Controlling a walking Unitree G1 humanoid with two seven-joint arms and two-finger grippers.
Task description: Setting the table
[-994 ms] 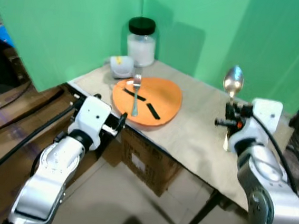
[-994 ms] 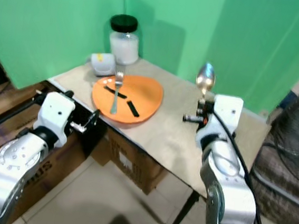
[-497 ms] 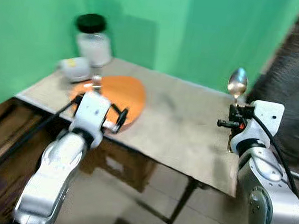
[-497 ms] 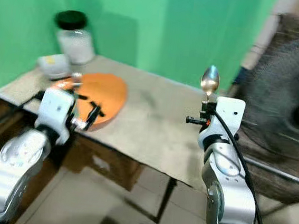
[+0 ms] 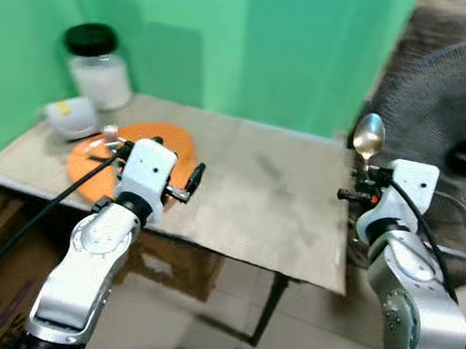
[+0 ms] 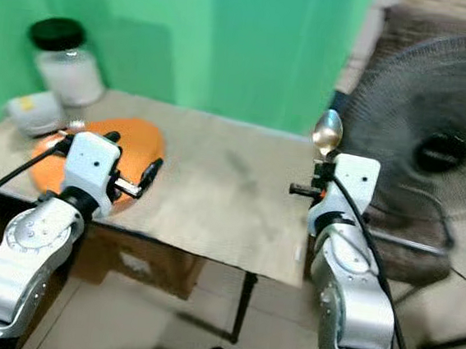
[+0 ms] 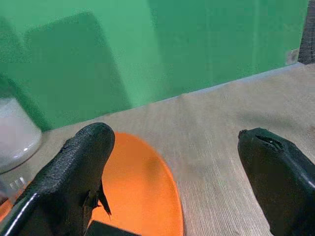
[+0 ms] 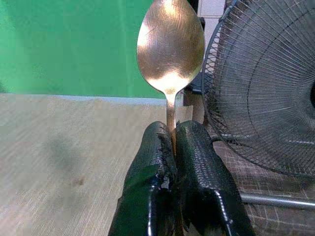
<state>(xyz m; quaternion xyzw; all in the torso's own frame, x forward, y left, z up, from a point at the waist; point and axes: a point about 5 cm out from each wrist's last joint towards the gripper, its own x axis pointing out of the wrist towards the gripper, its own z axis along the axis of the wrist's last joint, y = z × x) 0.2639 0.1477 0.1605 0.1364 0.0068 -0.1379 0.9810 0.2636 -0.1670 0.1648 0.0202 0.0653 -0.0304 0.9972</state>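
You're looking at two silver arms with white wrist blocks and black pincers.

Each arm is built of rounded, glossy silver-grey shells joined by dark seams, ending in a boxy white wrist housing. A thick black cable runs along each arm into that housing. Your left pincer (image 7: pixel 177 162) has two broad, matte black fingers (image 7: pixel 74 182); your right pincer (image 8: pixel 173 142) shows the same black fingers with a finely pebbled texture and chipped, worn edges.

A beige-topped counter (image 5: pixel 264 194) stood before green screens. An orange plate (image 5: pixel 94 161) lay near its left end, with a small white container (image 5: pixel 69 116) and a black-lidded jar (image 5: pixel 99 67) just behind it.
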